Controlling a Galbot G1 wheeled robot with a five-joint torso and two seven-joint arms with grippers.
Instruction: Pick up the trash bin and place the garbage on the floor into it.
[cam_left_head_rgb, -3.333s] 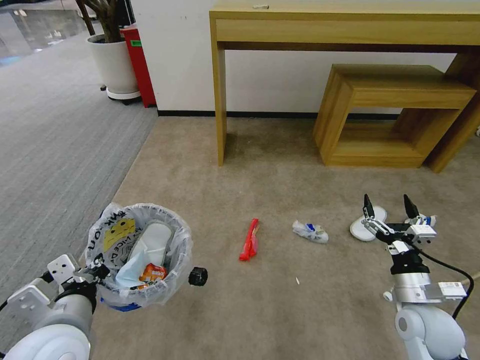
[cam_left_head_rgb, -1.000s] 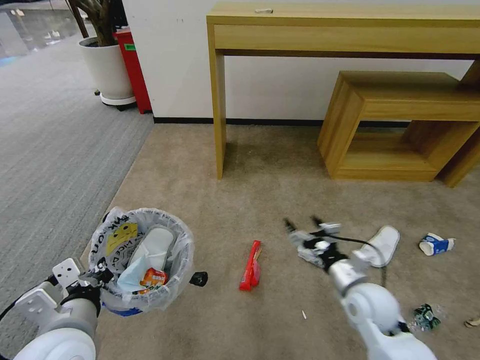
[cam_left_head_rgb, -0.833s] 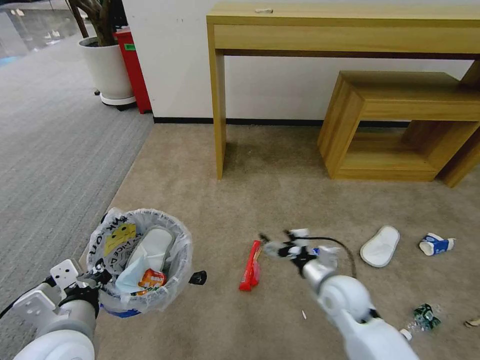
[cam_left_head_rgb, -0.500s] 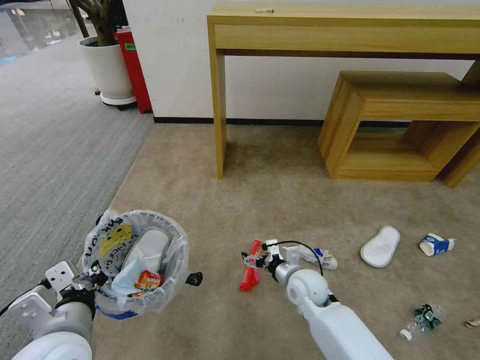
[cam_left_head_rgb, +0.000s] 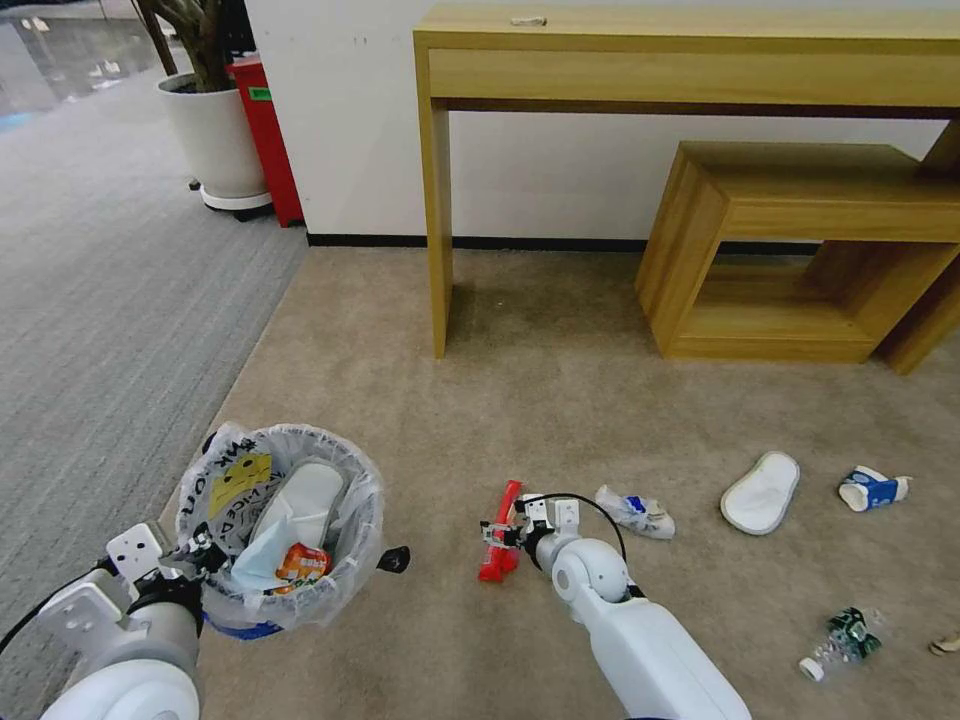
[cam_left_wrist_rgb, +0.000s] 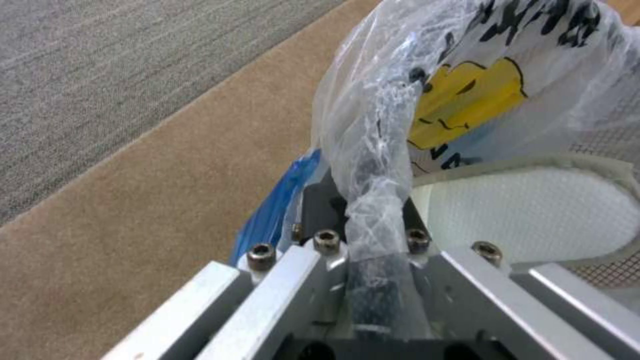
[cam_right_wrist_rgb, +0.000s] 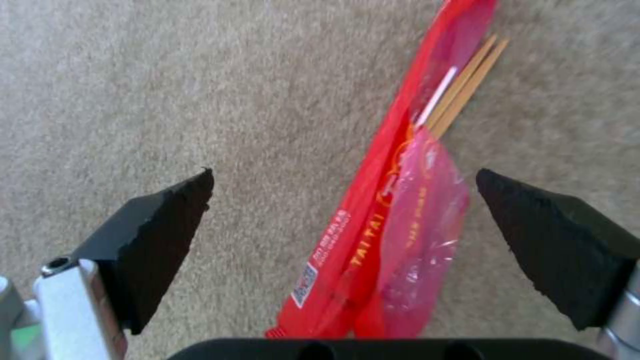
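Note:
The trash bin (cam_left_head_rgb: 352, 560), lined with a clear bag with a yellow smiley (cam_left_wrist_rgb: 467, 95), hangs just above the carpet at lower left. My left gripper (cam_left_head_rgb: 200, 553) is shut on its near rim (cam_left_wrist_rgb: 377, 235). Inside lie a white slipper (cam_left_head_rgb: 305, 495) and an orange wrapper (cam_left_head_rgb: 302, 562). My right gripper (cam_left_head_rgb: 500, 535) is low over a red wrapper (cam_left_head_rgb: 509, 495) with wooden sticks, open, its fingers (cam_right_wrist_rgb: 160, 230) straddling the wrapper (cam_right_wrist_rgb: 393, 200). More garbage lies to the right: a crushed bottle (cam_left_head_rgb: 635, 512), a white slipper (cam_left_head_rgb: 760, 492), a blue-white cup (cam_left_head_rgb: 872, 490), another crushed bottle (cam_left_head_rgb: 840, 635).
A wooden desk stands against the wall, its leg (cam_left_head_rgb: 438, 220) beyond the wrapper. A low wooden bench (cam_left_head_rgb: 790, 250) sits under it on the right. A white planter (cam_left_head_rgb: 215, 140) and a red box (cam_left_head_rgb: 272, 130) stand at far left, beside grey carpet (cam_left_head_rgb: 100, 300).
My right arm swung left from the slipper and crushed bottle, then dropped over the red wrapper with fingers open. The left gripper kept hold of the bin.

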